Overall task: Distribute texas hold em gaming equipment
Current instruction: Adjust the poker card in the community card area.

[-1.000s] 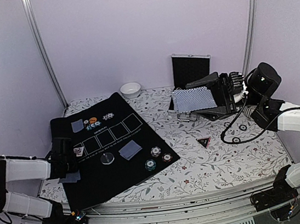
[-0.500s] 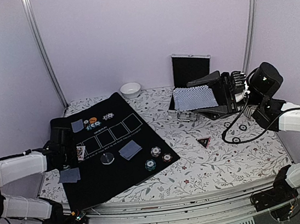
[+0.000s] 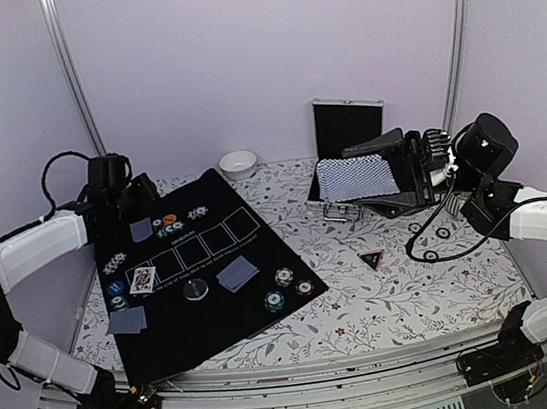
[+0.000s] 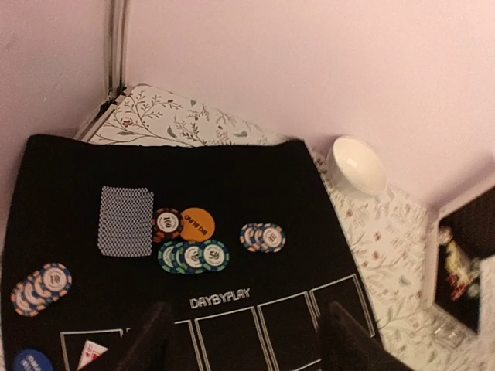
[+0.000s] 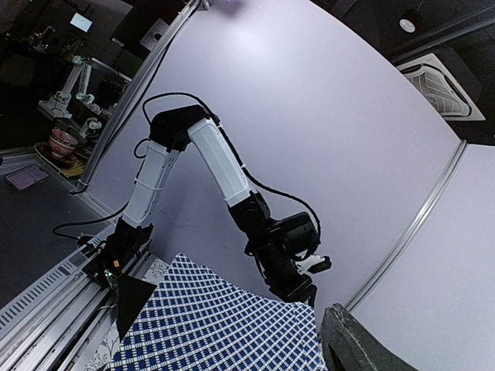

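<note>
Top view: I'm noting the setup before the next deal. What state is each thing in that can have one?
left tool, open, holding nothing
right tool, shut on the spread cards
case, open, lid upright
bowl, upright, looks empty
one laid-out card, face up
other laid-out cards, face down

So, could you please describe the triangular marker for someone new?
Find the black mat on the floral table. Just right of its right-hand corner, alone on the cloth, lies the triangular marker: black with a red edge, unlike the round chips nearby.
</note>
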